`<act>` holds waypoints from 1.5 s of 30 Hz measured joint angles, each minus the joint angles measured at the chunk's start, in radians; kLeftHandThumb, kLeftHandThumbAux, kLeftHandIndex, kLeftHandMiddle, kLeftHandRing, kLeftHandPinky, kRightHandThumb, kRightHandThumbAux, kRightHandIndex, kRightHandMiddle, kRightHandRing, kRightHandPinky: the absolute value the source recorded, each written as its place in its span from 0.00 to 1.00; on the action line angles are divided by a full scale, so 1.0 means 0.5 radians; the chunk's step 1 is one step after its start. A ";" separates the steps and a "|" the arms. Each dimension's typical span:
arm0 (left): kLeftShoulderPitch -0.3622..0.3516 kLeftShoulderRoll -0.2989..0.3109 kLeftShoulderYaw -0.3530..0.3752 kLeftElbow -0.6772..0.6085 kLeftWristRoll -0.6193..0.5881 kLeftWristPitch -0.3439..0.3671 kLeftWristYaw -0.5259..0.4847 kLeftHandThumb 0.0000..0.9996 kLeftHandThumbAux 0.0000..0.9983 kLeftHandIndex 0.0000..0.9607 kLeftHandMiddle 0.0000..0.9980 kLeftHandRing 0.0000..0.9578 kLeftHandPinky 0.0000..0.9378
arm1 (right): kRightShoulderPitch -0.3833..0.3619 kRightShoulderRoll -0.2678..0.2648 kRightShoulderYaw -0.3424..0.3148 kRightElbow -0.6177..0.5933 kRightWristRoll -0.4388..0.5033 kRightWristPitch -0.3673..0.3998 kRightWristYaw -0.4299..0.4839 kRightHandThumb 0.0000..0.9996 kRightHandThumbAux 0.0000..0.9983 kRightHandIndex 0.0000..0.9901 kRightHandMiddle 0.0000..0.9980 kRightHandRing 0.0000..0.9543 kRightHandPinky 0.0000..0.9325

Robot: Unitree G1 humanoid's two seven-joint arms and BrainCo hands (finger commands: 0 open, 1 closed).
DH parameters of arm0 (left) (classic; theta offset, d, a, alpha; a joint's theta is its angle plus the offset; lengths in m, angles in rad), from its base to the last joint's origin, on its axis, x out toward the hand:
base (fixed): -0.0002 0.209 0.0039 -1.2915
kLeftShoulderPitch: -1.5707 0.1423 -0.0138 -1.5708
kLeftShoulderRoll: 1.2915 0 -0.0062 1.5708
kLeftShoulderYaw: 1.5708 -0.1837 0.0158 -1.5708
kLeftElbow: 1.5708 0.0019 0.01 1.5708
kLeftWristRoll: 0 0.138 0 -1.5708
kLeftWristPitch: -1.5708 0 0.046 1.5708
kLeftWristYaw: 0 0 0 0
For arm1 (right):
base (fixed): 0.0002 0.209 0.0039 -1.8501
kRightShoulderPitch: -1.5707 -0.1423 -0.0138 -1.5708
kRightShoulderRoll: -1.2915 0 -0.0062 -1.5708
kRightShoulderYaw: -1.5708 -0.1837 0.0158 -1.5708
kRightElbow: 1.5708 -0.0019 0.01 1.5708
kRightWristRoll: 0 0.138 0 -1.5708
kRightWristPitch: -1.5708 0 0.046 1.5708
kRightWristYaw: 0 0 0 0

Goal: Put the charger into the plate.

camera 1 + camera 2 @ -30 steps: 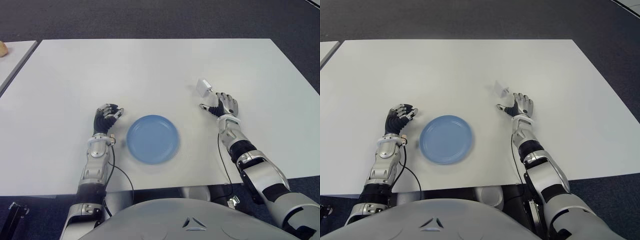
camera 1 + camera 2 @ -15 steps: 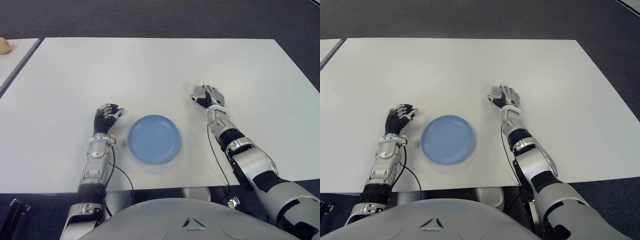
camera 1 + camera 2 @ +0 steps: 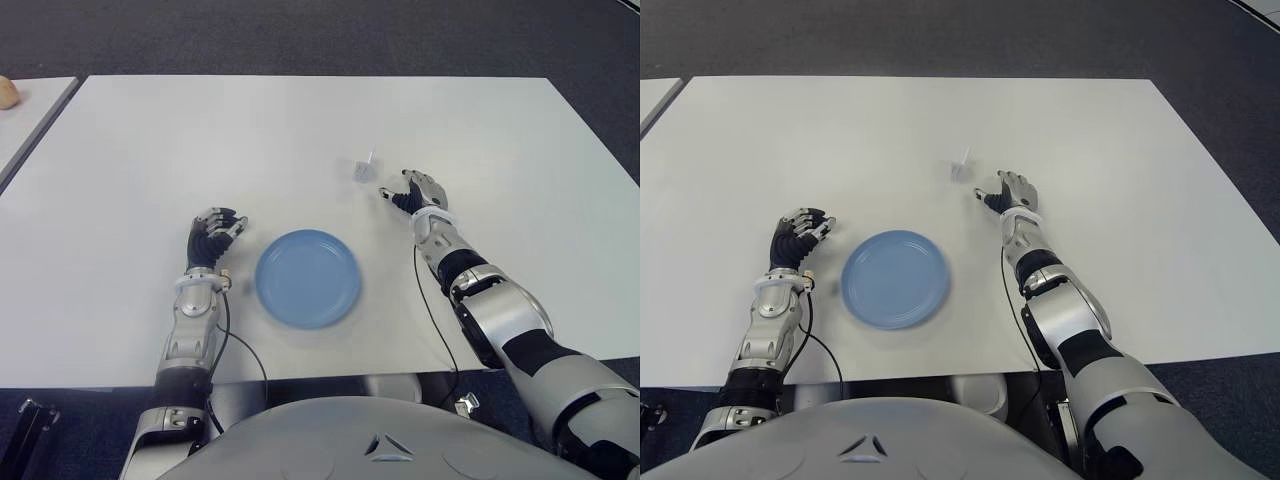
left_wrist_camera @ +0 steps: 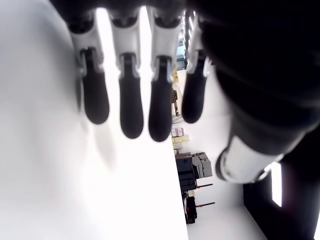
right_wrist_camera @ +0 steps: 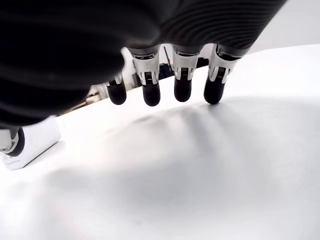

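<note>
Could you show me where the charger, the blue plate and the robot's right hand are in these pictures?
charger (image 3: 364,167): left eye view, on its white body.
blue plate (image 3: 306,278): left eye view, on its bare middle.
right hand (image 3: 415,190): left eye view, on the middle of the hand.

A smooth, matt white table (image 3: 200,140) holds a blue plate (image 3: 307,278) that looks like smooth plastic with a faint sheen. At about one o'clock from the plate lies a small charger (image 3: 364,167) of white, hard-looking plastic. The left hand (image 3: 211,238) and right hand (image 3: 420,192) show matt black fingers (image 5: 151,93) with silvery, glossy joints.
</note>
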 measured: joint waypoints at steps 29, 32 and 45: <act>0.024 -0.001 0.003 -0.031 -0.002 0.003 0.000 0.70 0.72 0.44 0.49 0.52 0.51 | -0.034 0.071 -0.121 0.101 0.167 -0.239 -0.352 0.83 0.68 0.47 0.43 0.49 0.53; 0.029 -0.001 0.003 -0.030 -0.003 0.002 0.000 0.70 0.72 0.44 0.50 0.52 0.51 | -0.027 0.076 -0.122 0.107 0.168 -0.260 -0.379 0.84 0.68 0.45 0.45 0.48 0.53; 0.083 0.000 -0.001 -0.080 -0.006 -0.005 -0.001 0.71 0.72 0.44 0.50 0.52 0.51 | -0.022 0.122 -0.109 0.116 0.163 -0.318 -0.386 0.68 0.67 0.30 0.32 0.36 0.40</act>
